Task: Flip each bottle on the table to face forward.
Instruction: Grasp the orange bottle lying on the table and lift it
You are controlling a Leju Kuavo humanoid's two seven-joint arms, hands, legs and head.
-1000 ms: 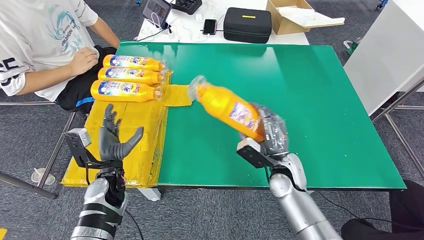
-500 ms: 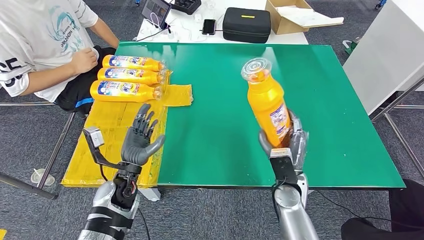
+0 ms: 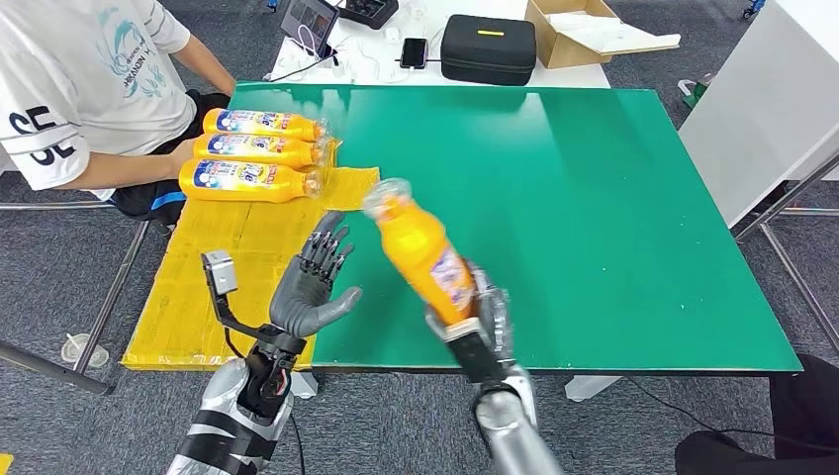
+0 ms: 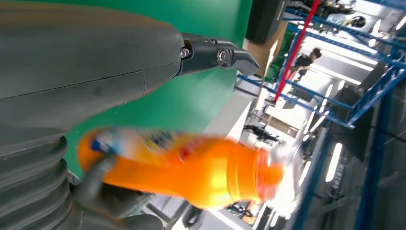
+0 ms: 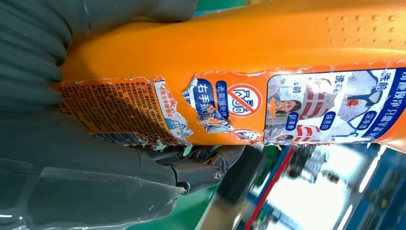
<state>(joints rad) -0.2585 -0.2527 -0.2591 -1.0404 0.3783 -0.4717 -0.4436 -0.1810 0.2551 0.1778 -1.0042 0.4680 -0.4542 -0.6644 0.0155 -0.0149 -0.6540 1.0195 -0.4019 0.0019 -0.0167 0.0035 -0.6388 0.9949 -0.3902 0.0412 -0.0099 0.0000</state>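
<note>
My right hand [image 3: 477,319] grips an orange bottle [image 3: 420,249] by its base, above the front edge of the green table [image 3: 613,198]. The bottle tilts up and to the left, its clear cap toward my left hand [image 3: 312,282]. That hand is raised just left of the bottle, fingers spread, holding nothing. The right wrist view has the bottle's torn back label [image 5: 206,103] close up. In the left wrist view the bottle [image 4: 191,165] is blurred past my left hand's fingers [image 4: 218,52]. Three orange bottles [image 3: 252,151] lie side by side on the yellow mat [image 3: 237,257], labels up.
A person in a white shirt [image 3: 89,79] sits at the table's left, forearm by the three bottles. Behind the green table, a white table holds a black case [image 3: 489,47], a phone [image 3: 415,51] and a cardboard box [image 3: 584,30]. A white surface [image 3: 772,99] stands at right.
My right hand has swung the bottle from upright at the table's middle front leftward, tilting its cap left. My left hand has risen and moved right toward it. The person's arm has shifted.
</note>
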